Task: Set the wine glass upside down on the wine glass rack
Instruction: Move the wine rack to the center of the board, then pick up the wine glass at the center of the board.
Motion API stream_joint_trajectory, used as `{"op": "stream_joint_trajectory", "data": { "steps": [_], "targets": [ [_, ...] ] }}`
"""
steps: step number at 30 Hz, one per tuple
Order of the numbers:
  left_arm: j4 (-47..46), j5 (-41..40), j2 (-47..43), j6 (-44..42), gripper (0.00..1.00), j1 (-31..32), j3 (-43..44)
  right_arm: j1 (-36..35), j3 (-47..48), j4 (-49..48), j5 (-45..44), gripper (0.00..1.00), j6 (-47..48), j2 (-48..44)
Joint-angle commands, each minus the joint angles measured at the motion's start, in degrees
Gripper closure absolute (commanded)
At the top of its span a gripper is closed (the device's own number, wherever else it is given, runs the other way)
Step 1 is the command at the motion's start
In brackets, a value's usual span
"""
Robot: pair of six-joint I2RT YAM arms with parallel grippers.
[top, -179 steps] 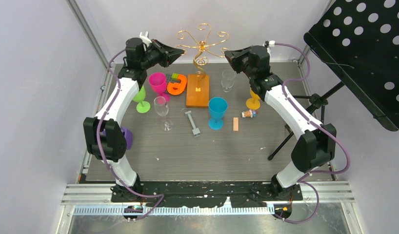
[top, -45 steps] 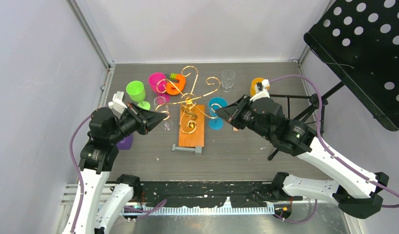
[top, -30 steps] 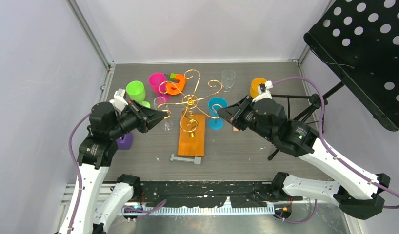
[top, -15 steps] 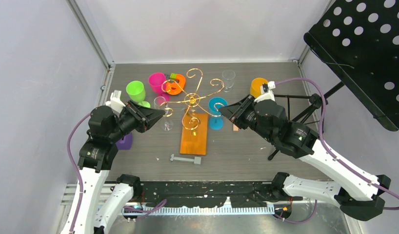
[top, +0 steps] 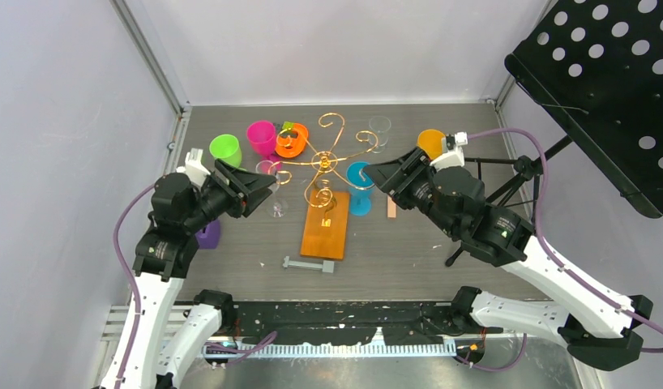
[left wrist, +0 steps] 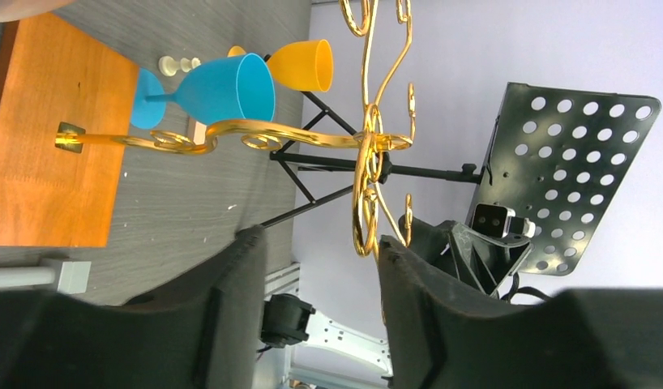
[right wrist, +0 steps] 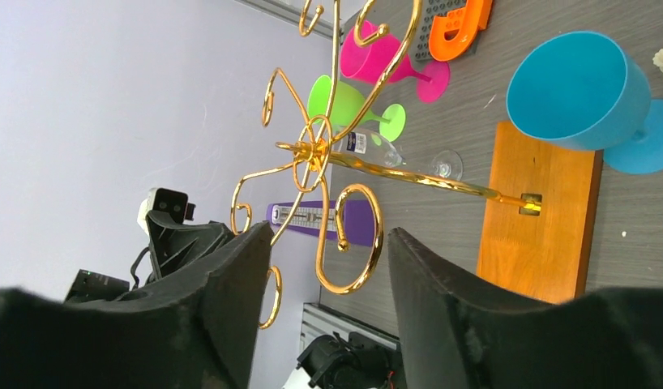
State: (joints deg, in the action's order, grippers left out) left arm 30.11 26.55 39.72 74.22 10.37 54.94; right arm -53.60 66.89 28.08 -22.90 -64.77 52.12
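Note:
The wine glass rack point(top: 325, 156) stands mid-table, its gold scrolled arms above the orange wooden base point(top: 326, 227). My left gripper point(top: 265, 183) is open at the rack's left side. In the left wrist view the left gripper point(left wrist: 320, 243) has a gold scroll point(left wrist: 365, 231) close by one finger. My right gripper point(top: 374, 176) is open at the rack's right side. A gold loop point(right wrist: 354, 243) hangs free between the fingers of the right gripper point(right wrist: 328, 235). A clear wine glass point(top: 271, 172) stands upright by the left gripper. Another clear glass point(top: 379, 130) stands at the back.
Coloured goblets surround the rack: green point(top: 225, 150), pink point(top: 262, 136), blue point(top: 361, 185), orange point(top: 429, 143). An orange toy point(top: 292, 143), a purple object point(top: 207, 235), a grey tool point(top: 309, 263) and a small block point(top: 391, 207) lie about. A black music stand point(top: 604, 89) rises at right.
Both grippers have opened and let go of the rack's scrolls. Before that they carried the rack from the back to mid-table, where it now stands on its base.

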Motion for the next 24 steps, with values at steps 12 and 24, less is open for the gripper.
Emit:
{"op": "stream_joint_trajectory", "data": {
  "steps": [12,24],
  "targets": [
    [0.0,-3.8,-5.4,-11.5,0.21,-0.7,2.4,0.9,-2.6,-0.8,-13.7,0.15,10.0,-7.5],
    [9.3,-10.3,-10.2,-22.1,0.19,-0.8,2.5,24.8,-9.5,2.8,9.6,0.23,15.2,-0.7]
  ]
}}
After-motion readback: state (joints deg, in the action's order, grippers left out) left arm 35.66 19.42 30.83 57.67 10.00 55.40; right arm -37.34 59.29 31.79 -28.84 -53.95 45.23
